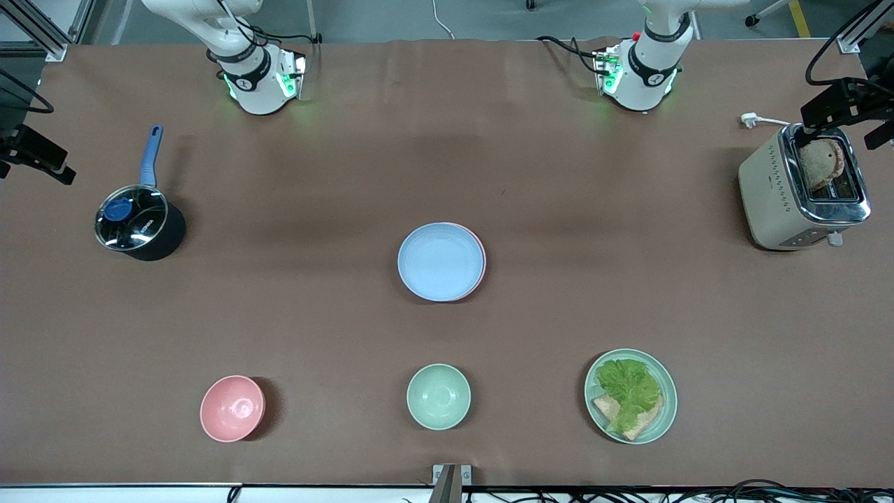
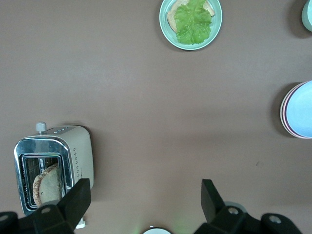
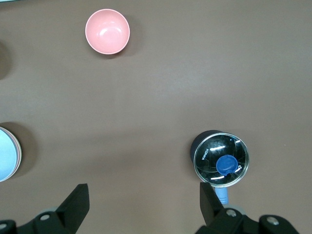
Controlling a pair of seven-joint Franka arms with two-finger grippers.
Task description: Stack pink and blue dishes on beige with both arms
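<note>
Both claws hang high near their own bases, and I read each as spread wide with nothing between the fingers: the left claw point(image 2: 146, 204) over bare surface point(image 1: 559, 209) beside the toaster point(image 1: 796, 188), the right claw point(image 3: 144, 207) over the surface by the lidded saucepan point(image 1: 140, 227).

At mid-surface I see the pale blue plate point(image 1: 440, 262) on top of a stack, with the pink plate point(image 1: 480, 269) showing only as a thin rim beneath it — the beige plate I cannot make out.

Nearer the front camera stand the pink bowl point(image 1: 232, 408), the mint-green bowl point(image 1: 438, 396) and the mint-green plate point(image 1: 667, 412) of lettuce and bread — all well apart from the stack.
</note>
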